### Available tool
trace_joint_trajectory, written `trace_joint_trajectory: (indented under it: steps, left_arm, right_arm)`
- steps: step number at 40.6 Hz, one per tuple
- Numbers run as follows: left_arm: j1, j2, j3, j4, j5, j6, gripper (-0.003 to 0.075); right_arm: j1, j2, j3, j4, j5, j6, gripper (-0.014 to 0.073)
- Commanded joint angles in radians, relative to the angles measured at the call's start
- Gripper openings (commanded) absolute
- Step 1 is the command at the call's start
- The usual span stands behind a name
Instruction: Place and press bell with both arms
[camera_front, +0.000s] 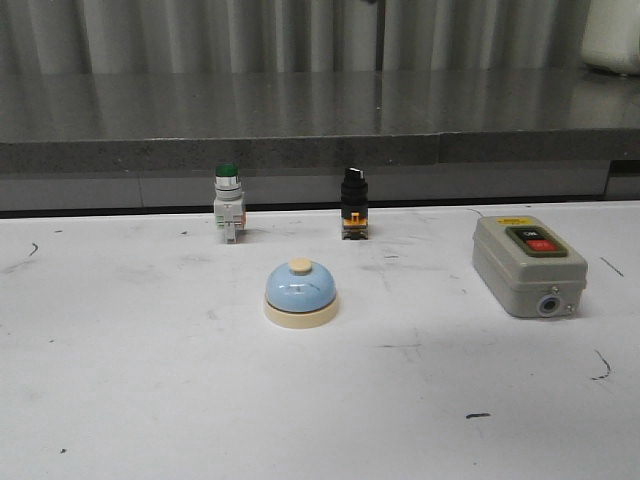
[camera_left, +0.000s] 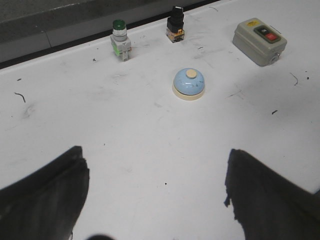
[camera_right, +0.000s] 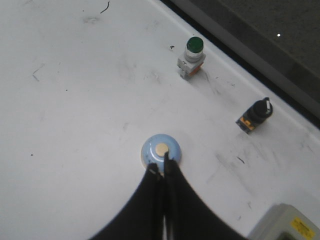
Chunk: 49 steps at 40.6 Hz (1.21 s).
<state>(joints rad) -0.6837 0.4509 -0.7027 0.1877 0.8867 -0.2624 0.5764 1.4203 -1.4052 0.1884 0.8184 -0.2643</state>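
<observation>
The light-blue bell (camera_front: 300, 293) with its cream base and cream button stands upright at the middle of the white table (camera_front: 120, 400). Neither arm shows in the front view. In the left wrist view the bell (camera_left: 189, 83) lies well ahead of my left gripper (camera_left: 156, 155), which is open, its black fingers (camera_left: 55, 195) wide apart over bare table. In the right wrist view my right gripper (camera_right: 161, 167) is shut with nothing held, and its tips overlap the near edge of the bell (camera_right: 157, 149), beside the button.
A green-capped pushbutton (camera_front: 228, 203) and a black selector switch (camera_front: 354, 205) stand behind the bell near the table's far edge. A grey box with black and red buttons (camera_front: 526, 265) lies to the right. A dark grey ledge (camera_front: 320, 120) runs behind the table.
</observation>
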Motion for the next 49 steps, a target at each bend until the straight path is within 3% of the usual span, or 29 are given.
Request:
trace_joint_trajectory:
  steps: [1,24,38,41,49]
  left_arm:
    - [-0.003,0.007,-0.024,0.009,-0.068,-0.009,0.0547]
    - [-0.003,0.007,-0.024,0.009,-0.068,-0.009,0.0547]
    - [-0.003,0.007,-0.024,0.009,-0.07,-0.009,0.0543]
    - [-0.003,0.007,-0.024,0.009,-0.07,-0.009,0.0482]
    - [-0.003,0.007,-0.024,0.008,-0.066,-0.009,0.0131]
  right_arm:
    - [-0.025,-0.141,0.052,-0.007,-0.029,-0.009,-0.0068]
    - [-0.067,-0.685,0.469,-0.008,0.048,-0.005,-0.0068]
    - [-0.067,-0.822,0.54,-0.008,0.089,-0.005,-0.0068]
    - [-0.067,-0.822,0.54,-0.008,0.092,-0.005,-0.0068]
    - [-0.067,-0.822,0.54,-0.008,0.092,-0.005,-0.0068]
